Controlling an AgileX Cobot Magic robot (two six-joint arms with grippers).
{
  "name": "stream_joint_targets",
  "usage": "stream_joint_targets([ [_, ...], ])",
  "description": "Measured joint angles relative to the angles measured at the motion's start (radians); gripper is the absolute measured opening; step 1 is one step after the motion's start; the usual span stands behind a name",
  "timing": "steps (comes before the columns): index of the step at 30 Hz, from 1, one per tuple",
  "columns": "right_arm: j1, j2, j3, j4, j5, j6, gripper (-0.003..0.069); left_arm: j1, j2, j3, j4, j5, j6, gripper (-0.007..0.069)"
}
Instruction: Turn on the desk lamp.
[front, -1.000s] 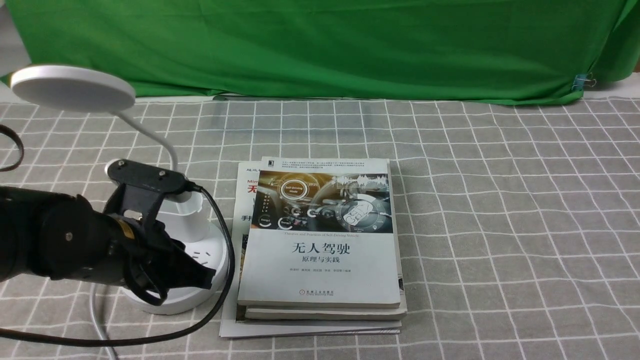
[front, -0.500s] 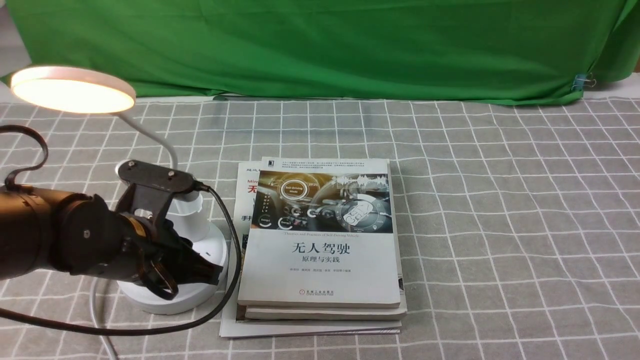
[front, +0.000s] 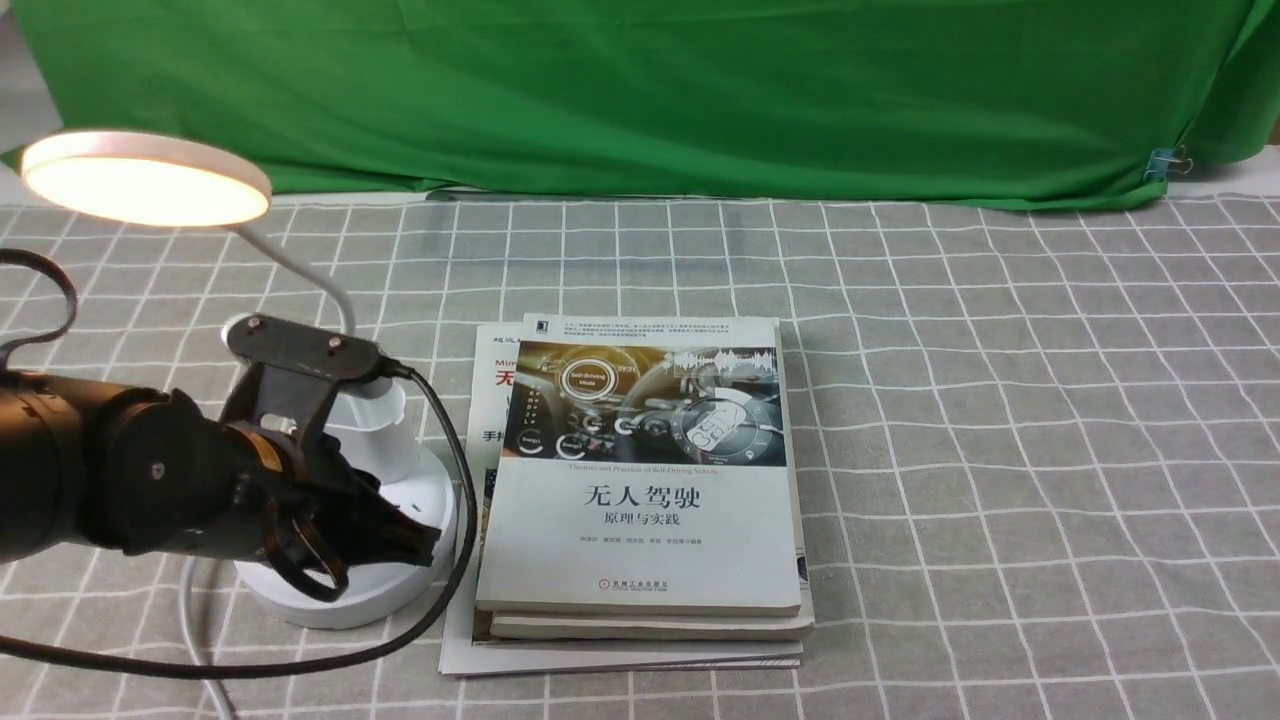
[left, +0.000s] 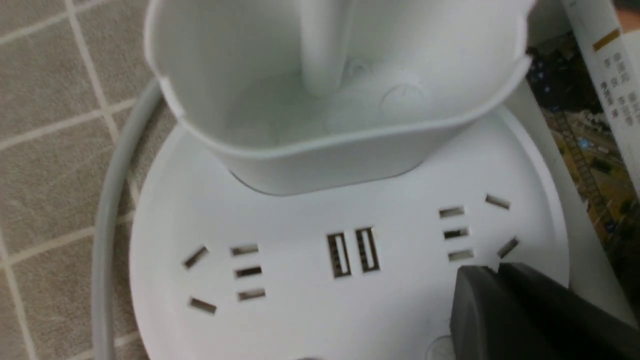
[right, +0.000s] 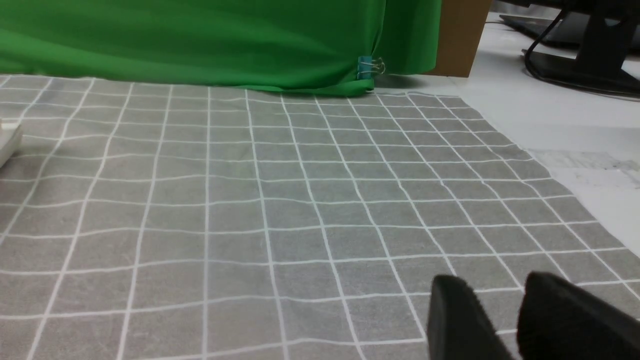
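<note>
The white desk lamp stands at the front left, and its round disc head (front: 150, 180) glows warm. Its gooseneck (front: 320, 275) curves down into the cup-shaped pen holder (front: 385, 430) on the round base (front: 435, 485). My left gripper (front: 425, 545) is shut, with its tips over the front of the base. In the left wrist view the shut tips (left: 492, 272) sit just above the base (left: 300, 310) beside the sockets, with a round button (left: 440, 346) at their edge. The pen holder (left: 325, 150) is empty. My right gripper (right: 500, 295) is open, low over bare cloth.
A stack of books (front: 640, 480) lies right beside the lamp base on the grey checked cloth (front: 1000, 450). A green backdrop (front: 640, 90) hangs along the far edge. The lamp's white cord (front: 195, 620) runs toward the front edge.
The lamp head was dark one second ago and is lit now. My left gripper pushed in onto the base, then drew back slightly.
</note>
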Motion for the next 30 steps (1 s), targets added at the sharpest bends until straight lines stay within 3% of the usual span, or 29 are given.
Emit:
stream_joint_targets([
  [10, 0.000, 0.000, 0.000, 0.000, 0.000, 0.000, 0.0245, 0.000, -0.195, 0.050, -0.017, 0.049, 0.001, 0.0019],
  [17, 0.000, 0.000, 0.000, 0.000, 0.000, 0.000, 0.0245, 0.000, -0.519, 0.247, -0.142, 0.076, 0.001, 0.0019],
  [30, 0.000, 0.000, 0.000, 0.000, 0.000, 0.000, 0.0245, 0.000, -1.101, 0.311, -0.128, 0.076, 0.020, 0.0019],
])
